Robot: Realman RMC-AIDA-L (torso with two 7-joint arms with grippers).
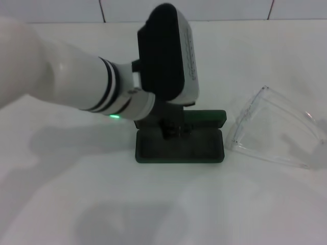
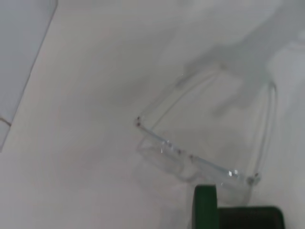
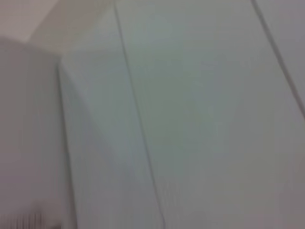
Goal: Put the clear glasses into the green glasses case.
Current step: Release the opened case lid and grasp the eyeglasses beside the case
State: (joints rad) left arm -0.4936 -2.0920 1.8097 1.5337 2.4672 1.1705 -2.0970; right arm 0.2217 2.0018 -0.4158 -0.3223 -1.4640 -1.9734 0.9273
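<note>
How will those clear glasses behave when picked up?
The clear glasses look thin and all plastic, so probably light and slippery. Their long arms stand unfolded on the table, so they may flex or snag on the green glasses case.

Head and left wrist views share glasses (image 1: 276, 127); right wrist faces wall.

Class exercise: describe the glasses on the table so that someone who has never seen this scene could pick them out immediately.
Start at the white table and find the green glasses case lying open near its middle, under the left gripper. Just to its right lie the clear glasses, arms unfolded. They are fully transparent; everything nearby is opaque.
</note>
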